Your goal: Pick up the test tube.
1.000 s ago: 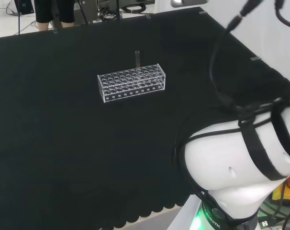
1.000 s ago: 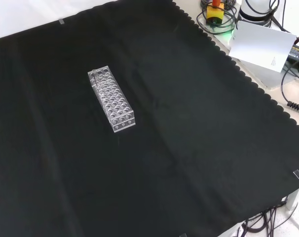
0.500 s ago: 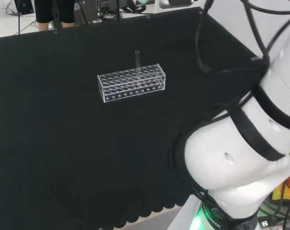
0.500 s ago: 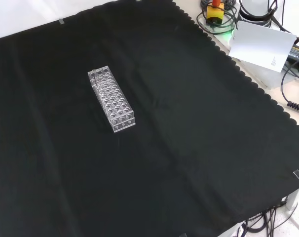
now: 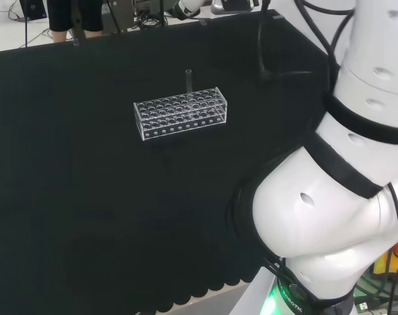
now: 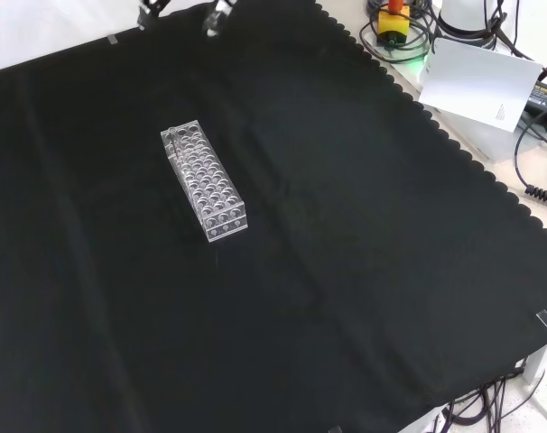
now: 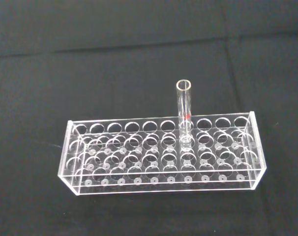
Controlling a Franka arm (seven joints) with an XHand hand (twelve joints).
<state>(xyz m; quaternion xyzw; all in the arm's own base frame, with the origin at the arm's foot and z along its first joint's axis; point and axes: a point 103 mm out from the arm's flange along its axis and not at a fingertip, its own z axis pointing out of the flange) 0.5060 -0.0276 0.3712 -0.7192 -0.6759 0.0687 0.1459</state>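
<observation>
Test tube (image 7: 182,114): stood upright in clear rack (image 7: 161,155), back row, toward its 2 o'clock end in wrist view. Hand (image 6: 216,16): fingertips seen at 12 o'clock, front view; grasp apparently indeterminable.

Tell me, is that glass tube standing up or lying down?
Standing up: the tube sits upright in a hole of the clear rack, its open end on top.

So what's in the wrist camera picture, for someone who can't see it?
A single clear test tube stands upright in a clear plastic rack of many empty round holes, on black cloth.
</observation>
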